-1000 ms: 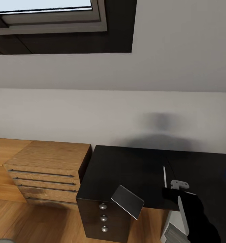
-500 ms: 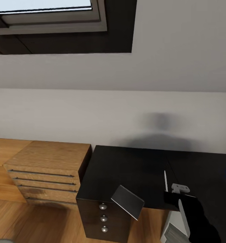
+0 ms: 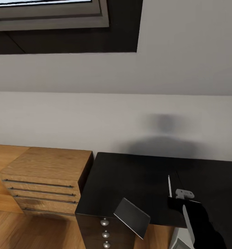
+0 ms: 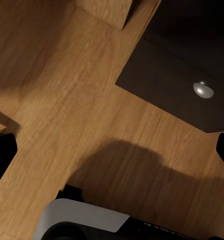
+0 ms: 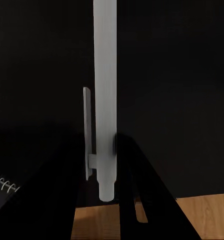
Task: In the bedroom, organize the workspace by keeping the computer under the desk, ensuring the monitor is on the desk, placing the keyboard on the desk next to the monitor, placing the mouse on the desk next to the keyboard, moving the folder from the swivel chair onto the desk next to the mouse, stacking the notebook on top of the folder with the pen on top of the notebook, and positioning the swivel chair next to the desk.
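Your right gripper (image 3: 171, 200) has its jaws closed tight on the lower end of the pen (image 3: 169, 185). In the right wrist view the pen (image 5: 104, 100) stands between the two dark fingers (image 5: 129, 185), with its side clip facing one of them and no gap on either side. In the head view the pen points up and away from you, above the near right part of the black desk (image 3: 136, 176); whether its tip touches the top cannot be read.

Your left gripper's fingers (image 4: 1, 155) show as dark tips at opposite edges of the left wrist view, set wide apart with nothing between them, over wooden floor (image 4: 91, 115) beside a dark drawer front with a round knob (image 4: 203, 90).

A tilted grey panel (image 3: 132, 218) at the desk's near edge is hard to identify. In the right wrist view a spiral-bound edge (image 5: 4, 182) shows at the frame border, mostly cut off. A light wooden drawer chest (image 3: 43, 180) stands just left of the desk. The desk's right part runs out of frame.
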Available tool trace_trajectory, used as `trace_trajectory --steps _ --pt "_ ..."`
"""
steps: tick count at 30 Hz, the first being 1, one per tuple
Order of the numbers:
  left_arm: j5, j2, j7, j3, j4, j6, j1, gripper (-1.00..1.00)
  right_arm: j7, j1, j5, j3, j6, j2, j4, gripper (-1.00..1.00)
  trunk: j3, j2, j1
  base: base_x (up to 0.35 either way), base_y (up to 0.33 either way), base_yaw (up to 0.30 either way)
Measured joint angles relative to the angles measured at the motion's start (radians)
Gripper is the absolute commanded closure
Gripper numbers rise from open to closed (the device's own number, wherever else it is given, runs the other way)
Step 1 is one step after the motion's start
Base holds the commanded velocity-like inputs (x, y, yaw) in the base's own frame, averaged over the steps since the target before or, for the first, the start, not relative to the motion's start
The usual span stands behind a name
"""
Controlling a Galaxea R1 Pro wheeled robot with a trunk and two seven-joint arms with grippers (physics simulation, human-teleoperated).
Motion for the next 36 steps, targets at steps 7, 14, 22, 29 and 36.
trace_trajectory --steps 7,14,22,29,36 --pt "0.000 -0.006 0.004 0.001 -0.001 0.000 0.000 -1.00 0.000 -0.021 0.001 0.000 -0.058 -0.006 0.093 1.00 -0.012 -0.028 0.015 0.004 0.000 0.000" --pt "-0.001 -0.013 0.005 0.001 -0.001 0.000 0.000 -1.00 0.000 -0.025 0.001 0.000 -0.076 -0.008 0.108 1.00 -0.034 -0.077 0.042 0.000 0.000 0.000" --pt "-0.001 -0.014 0.006 0.003 -0.001 0.000 0.000 -1.00 -0.001 -0.026 0.001 0.000 -0.078 -0.008 0.109 1.00 -0.060 -0.133 0.073 0.000 0.000 0.000" --pt "-0.001 -0.014 0.006 0.003 -0.001 0.000 0.000 -1.00 -0.011 -0.027 0.001 0.001 -0.074 -0.009 0.111 1.00 -0.082 -0.182 0.100 0.000 0.000 0.000" --pt "-0.001 -0.014 0.006 0.003 -0.001 0.000 0.000 -1.00 -0.016 -0.029 0.001 0.000 -0.061 -0.009 0.110 1.00 -0.104 -0.231 0.127 0.000 0.000 0.000"
